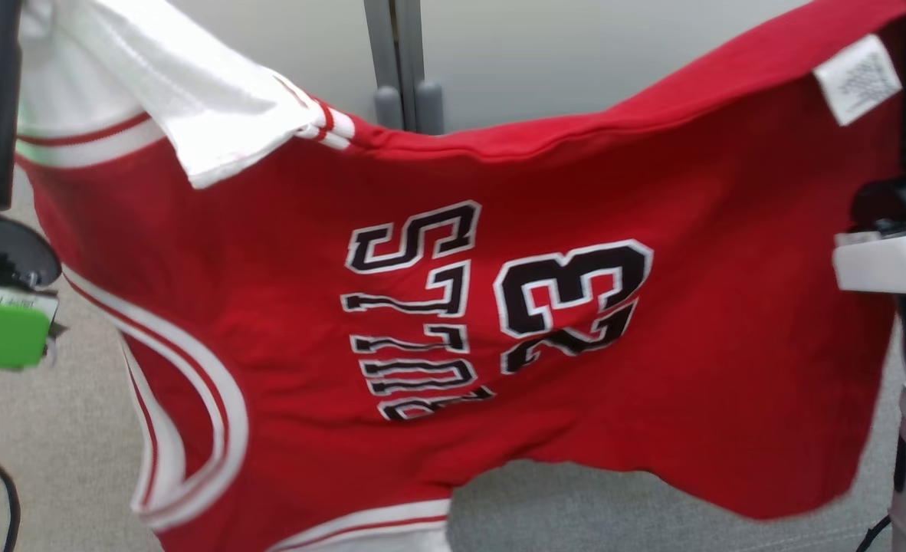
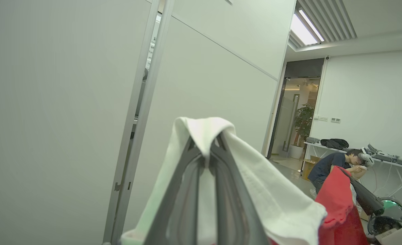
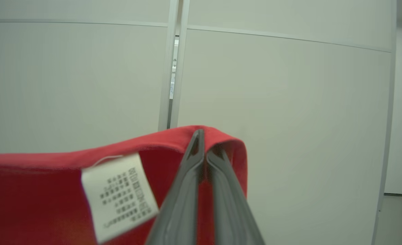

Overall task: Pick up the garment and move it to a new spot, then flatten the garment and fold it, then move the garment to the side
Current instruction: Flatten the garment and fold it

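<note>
Pale partition walls [image 3: 289, 102] stood close ahead, with grey carpet floor [image 1: 62, 460] below. My left fingers [image 2: 206, 146] were clenched on the white shoulder edge of the red jersey [image 1: 307, 268]. My right fingers [image 3: 203, 149] were clamped on its red hem beside the care label [image 3: 119, 194]. The jersey hung spread between them in the air. Far off, a person [image 2: 330, 163] bent beside a table [image 2: 316, 145].

Sleeveless red jersey [image 1: 453, 307], white trim, black "BULLS 23" sideways, hangs spread between left gripper [image 2: 206, 143] pinching white corner and right gripper [image 3: 204, 143] pinching red edge beside care tag [image 3: 119, 197].
</note>
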`<state>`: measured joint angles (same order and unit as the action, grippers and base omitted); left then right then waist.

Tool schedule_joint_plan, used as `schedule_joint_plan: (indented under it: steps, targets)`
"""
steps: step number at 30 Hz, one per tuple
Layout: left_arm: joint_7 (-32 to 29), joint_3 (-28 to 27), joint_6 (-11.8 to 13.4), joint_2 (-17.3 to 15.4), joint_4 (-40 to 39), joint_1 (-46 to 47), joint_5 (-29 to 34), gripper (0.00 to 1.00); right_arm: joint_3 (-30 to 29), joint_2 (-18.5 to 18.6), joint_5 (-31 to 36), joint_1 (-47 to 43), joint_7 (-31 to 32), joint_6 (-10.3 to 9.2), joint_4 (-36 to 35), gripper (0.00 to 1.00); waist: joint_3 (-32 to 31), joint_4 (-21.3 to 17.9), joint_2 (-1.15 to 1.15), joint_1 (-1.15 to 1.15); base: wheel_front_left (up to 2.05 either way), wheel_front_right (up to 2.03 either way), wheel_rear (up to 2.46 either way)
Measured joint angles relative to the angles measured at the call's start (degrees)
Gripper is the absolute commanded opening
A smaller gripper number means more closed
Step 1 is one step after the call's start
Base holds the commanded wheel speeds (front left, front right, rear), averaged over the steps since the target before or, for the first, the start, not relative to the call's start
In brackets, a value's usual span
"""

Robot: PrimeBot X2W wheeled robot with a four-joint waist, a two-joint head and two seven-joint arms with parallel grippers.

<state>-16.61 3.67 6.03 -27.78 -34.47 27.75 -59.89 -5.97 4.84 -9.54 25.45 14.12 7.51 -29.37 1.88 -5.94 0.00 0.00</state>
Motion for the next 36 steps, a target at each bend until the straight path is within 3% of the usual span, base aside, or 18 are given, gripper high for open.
schedule_joint_plan:
  steps: [5,12,18,23,30,36]
  targets:
    - [-1.0,2.7,-0.3,0.7,8.0,6.8,0.4,0.0,3.0,1.5,0.3,5.9,-0.9,0.01,9.5,0.0,4.0,0.4,0.0,0.0,0.0,0.0,0.0]
    - [-1.0,7.9,-2.5,2.1,24.9,27.8,7.0,0.0,5.2,2.1,3.5,27.4,-5.3,0.01,28.7,0.0,11.3,0.8,0.0,0.0,0.0,0.0,0.0]
    - [5.7,11.6,-4.7,7.7,43.4,47.6,14.0,0.0,5.0,1.9,8.8,46.9,-11.4,0.01,46.0,0.0,18.2,1.4,0.0,0.0,0.0,0.0,0.0]
    - [12.6,13.6,-7.2,12.3,56.4,56.4,16.8,0.0,2.7,2.5,14.0,57.7,-16.7,0.01,57.2,0.0,23.4,2.6,0.0,0.01,0.0,0.0,0.0]
    - [20.2,13.6,-11.2,15.5,65.3,56.2,15.2,0.0,0.0,1.2,17.6,57.3,-24.5,0.01,68.4,0.0,29.7,4.2,0.0,0.01,0.0,0.0,0.0]
    - [24.7,15.2,-13.1,14.8,64.7,47.3,13.1,0.0,1.2,0.1,16.9,50.0,-28.4,0.01,72.4,0.0,32.8,5.3,0.0,0.01,0.0,0.0,0.0]
